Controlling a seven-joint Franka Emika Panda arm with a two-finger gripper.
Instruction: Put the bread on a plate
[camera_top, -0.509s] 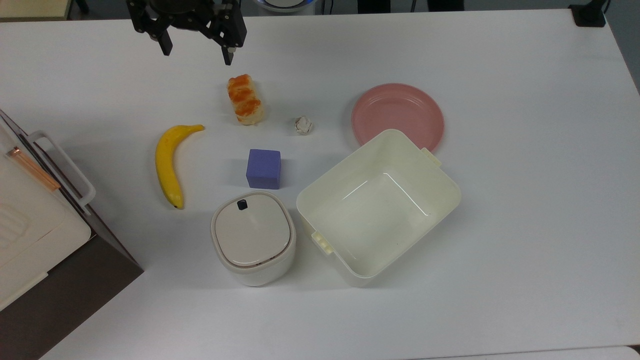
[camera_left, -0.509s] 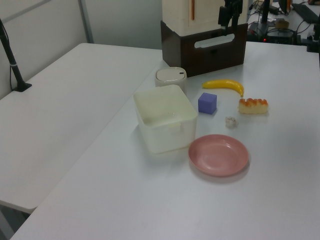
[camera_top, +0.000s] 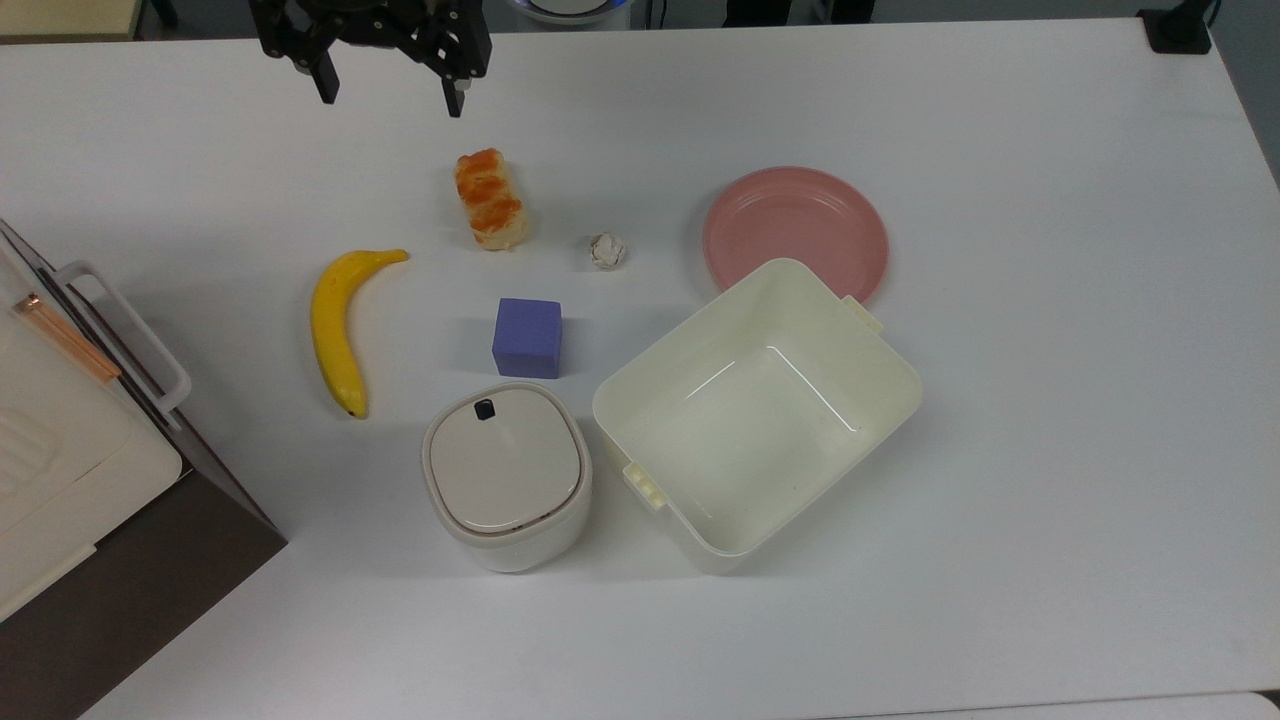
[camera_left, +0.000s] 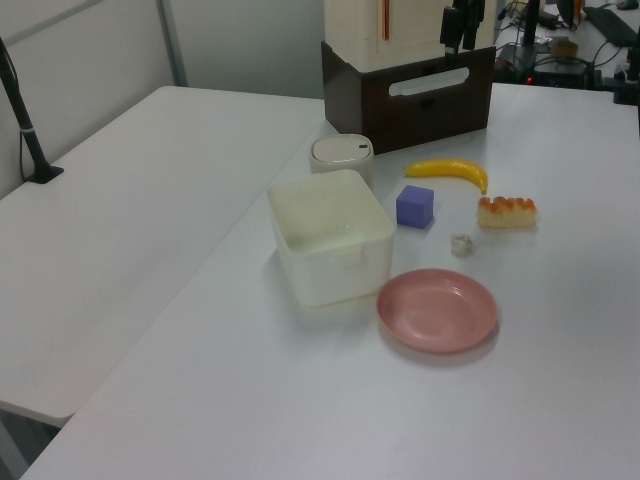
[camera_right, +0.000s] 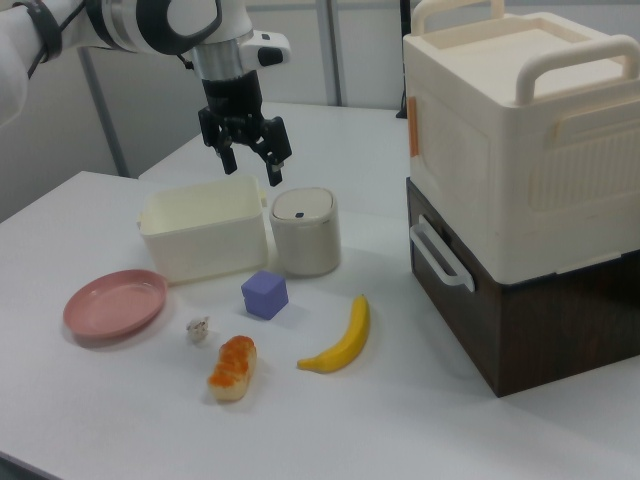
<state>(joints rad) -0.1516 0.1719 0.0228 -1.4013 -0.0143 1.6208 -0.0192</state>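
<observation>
The bread, a small loaf with an orange-brown top, lies on the white table; I also see the bread in the left view and the bread in the right view. The pink plate sits empty to the top view's right of it, partly behind the cream tub; the plate and the plate are bare too. My gripper hangs open high above the table, beyond the bread toward the top view's upper left. In the right view the gripper holds nothing.
A banana, a purple cube, a paper ball, a lidded white pot and a large cream tub stand around the bread. A cream box on a brown base fills the top view's lower left.
The gripper has moved slightly toward the top view's upper edge, rising; its fingers stay open. Nothing on the table has moved.
</observation>
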